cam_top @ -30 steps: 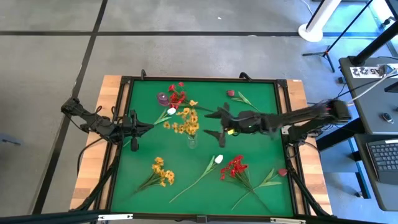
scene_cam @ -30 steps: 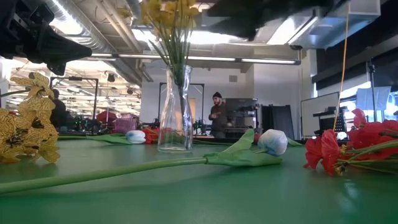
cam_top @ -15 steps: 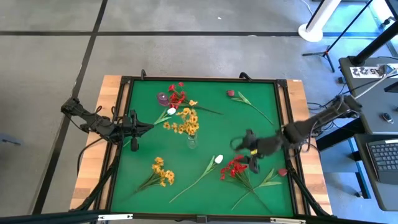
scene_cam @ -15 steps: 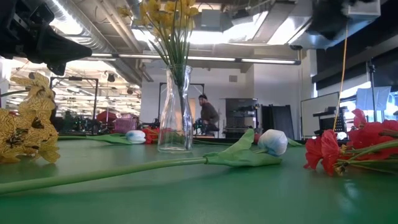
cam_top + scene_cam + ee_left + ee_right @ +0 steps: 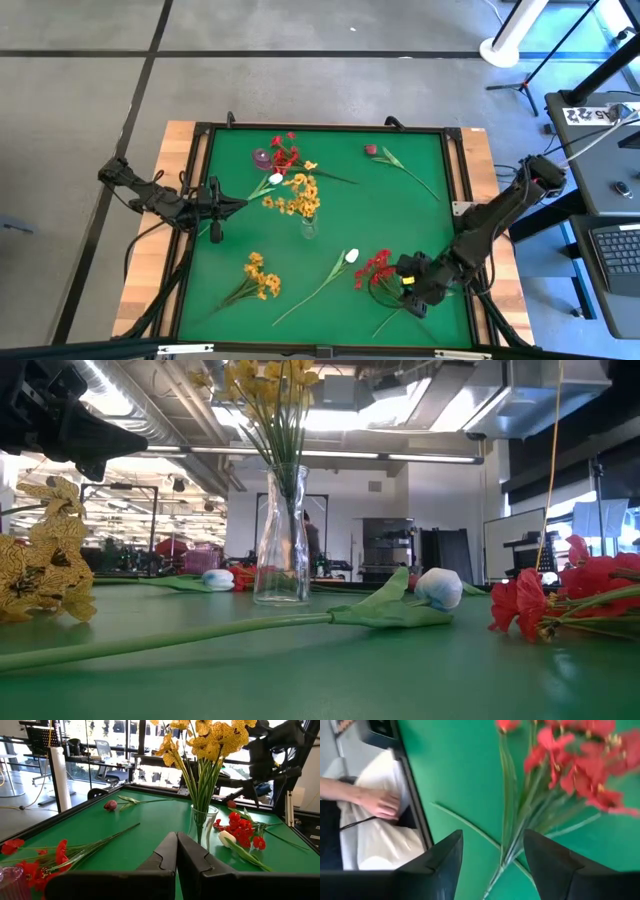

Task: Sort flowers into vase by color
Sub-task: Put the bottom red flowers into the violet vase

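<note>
While my right gripper point(image 5: 408, 291), jaws apart, hangs over the red spray point(image 5: 377, 268), closing could snag crossing stems; my left gripper point(image 5: 232, 203) waits, jaws together.

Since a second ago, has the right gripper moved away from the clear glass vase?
Yes. The right gripper has swung from beside the clear glass vase toward the table's near right corner, now over the stems of the red flower spray.

Green table point(image 5: 400, 215) seen from above, glass vase point(image 5: 308, 226) of yellow flowers point(image 5: 298, 194) at centre, right gripper point(image 5: 407, 293) beside red spray point(image 5: 376, 268), left gripper point(image 5: 236, 203) near the table's left edge.
</note>
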